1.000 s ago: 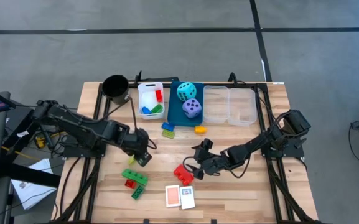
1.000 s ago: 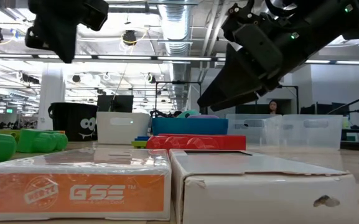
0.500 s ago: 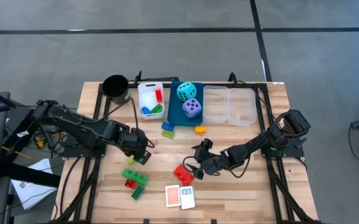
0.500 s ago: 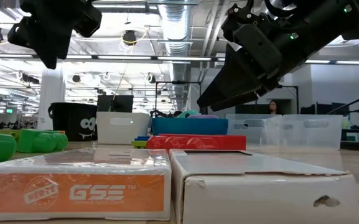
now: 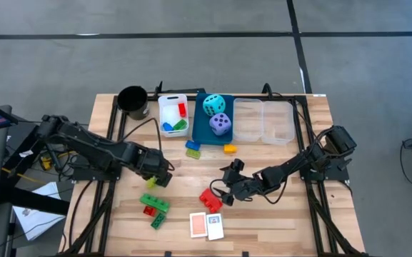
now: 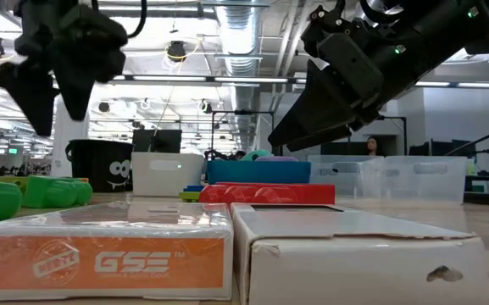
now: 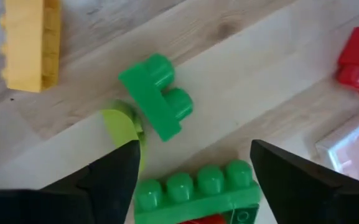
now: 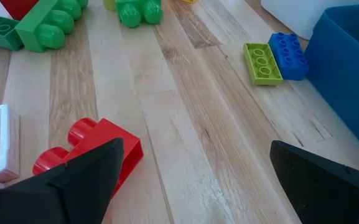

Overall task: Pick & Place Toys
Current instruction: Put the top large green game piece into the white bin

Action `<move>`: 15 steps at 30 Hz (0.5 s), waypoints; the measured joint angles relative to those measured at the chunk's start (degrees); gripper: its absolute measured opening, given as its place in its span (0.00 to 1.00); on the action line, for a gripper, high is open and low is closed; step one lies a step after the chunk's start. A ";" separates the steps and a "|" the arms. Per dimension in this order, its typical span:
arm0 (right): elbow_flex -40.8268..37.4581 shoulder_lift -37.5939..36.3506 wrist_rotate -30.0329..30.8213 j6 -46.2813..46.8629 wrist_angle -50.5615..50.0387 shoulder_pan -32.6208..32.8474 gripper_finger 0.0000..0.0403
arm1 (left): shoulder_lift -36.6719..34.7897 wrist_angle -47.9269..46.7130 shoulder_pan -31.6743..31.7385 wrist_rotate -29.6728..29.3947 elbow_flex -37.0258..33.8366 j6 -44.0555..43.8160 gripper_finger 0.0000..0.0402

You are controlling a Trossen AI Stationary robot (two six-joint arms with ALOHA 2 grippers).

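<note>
Where bricks (image 7: 160, 99) crowd: open left gripper (image 7: 191, 180)

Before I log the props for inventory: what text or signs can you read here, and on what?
"GSE": white letters on the orange card box, low view; a round emblem beside them is too blurred to read.
White card box: no print legible.
Black cup: a cartoon face, no words.

Robotics lab, open-plan industrial hall, exposed ceiling ducts (image 6: 244, 51), strip lights, concrete floor (image 5: 191, 64), wooden test bench (image 5: 277, 214)
</note>
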 joint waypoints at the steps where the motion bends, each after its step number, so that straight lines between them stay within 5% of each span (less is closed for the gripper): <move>1: 0.00 0.00 0.00 0.00 0.01 -0.01 0.99 | 0.00 0.50 0.37 0.10 -0.71 -0.36 0.75; 15: 0.00 -0.01 0.00 0.00 0.01 -0.09 0.99 | -0.02 13.31 5.41 0.14 -11.12 -1.43 0.76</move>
